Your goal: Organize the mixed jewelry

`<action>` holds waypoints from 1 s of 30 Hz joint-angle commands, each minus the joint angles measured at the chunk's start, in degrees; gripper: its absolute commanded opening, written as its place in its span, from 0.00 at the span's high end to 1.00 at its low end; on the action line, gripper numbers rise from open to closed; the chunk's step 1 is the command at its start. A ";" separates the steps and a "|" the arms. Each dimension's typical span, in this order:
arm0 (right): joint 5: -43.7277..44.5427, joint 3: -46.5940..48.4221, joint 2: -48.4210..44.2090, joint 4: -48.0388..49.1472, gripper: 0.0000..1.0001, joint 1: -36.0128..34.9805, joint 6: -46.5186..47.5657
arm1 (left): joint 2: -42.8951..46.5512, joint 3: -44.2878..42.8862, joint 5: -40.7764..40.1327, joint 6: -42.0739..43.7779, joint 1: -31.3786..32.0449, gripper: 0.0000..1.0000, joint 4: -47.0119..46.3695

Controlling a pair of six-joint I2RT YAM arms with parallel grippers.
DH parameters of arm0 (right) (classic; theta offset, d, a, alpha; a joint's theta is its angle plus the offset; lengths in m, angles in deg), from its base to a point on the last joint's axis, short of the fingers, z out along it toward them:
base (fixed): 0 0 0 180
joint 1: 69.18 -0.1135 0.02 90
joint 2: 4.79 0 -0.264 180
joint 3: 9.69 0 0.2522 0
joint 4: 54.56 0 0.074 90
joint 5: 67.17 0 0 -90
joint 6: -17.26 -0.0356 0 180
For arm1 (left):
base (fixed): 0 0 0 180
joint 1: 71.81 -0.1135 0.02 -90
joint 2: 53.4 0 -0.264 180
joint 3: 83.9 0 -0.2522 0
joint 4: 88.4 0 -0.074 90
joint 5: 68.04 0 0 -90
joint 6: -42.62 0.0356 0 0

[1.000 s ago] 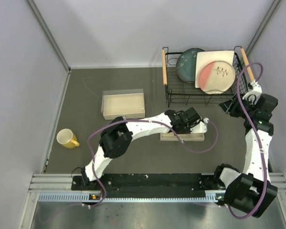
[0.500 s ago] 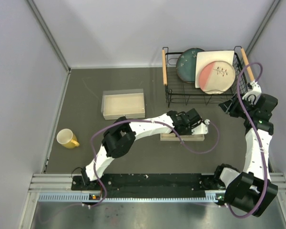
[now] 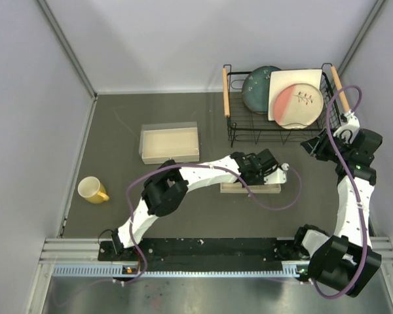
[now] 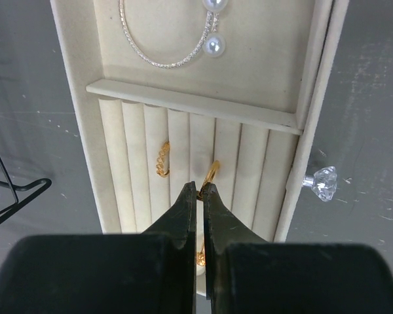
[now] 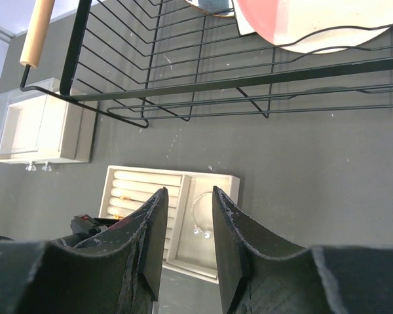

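In the left wrist view my left gripper (image 4: 200,187) is shut on a small gold ring (image 4: 212,172), pinched at the fingertips over the slotted end of the beige tray (image 4: 80,131). A second gold ring (image 4: 162,161) sits in a slot to the left. Another gold piece (image 4: 202,259) shows low between the jaws. A silver bracelet (image 4: 158,57) with pearl ends lies in the tray's far compartment; it also shows in the right wrist view (image 5: 198,210). My right gripper (image 5: 187,193) is open and empty, held high near the dish rack.
A black wire dish rack (image 3: 278,104) with two plates stands at the back right. A clear box with a beige drawer (image 3: 169,144) sits at centre left, a yellow cup (image 3: 92,190) at the far left. A crystal knob (image 4: 319,182) lies right of the tray.
My left gripper has shifted slightly down over the tray. The right arm has not moved.
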 commanded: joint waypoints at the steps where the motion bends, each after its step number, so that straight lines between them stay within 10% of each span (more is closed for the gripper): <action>1: -1.51 0.92 -0.35 0.29 0.66 0.85 1.00 | -0.40 -2.28 -0.23 -1.24 0.26 1.00 -0.56; 30: -2.83 0.57 -0.52 0.29 0.66 1.64 1.08 | -3.39 -3.78 -1.55 -2.29 0.26 1.00 -0.21</action>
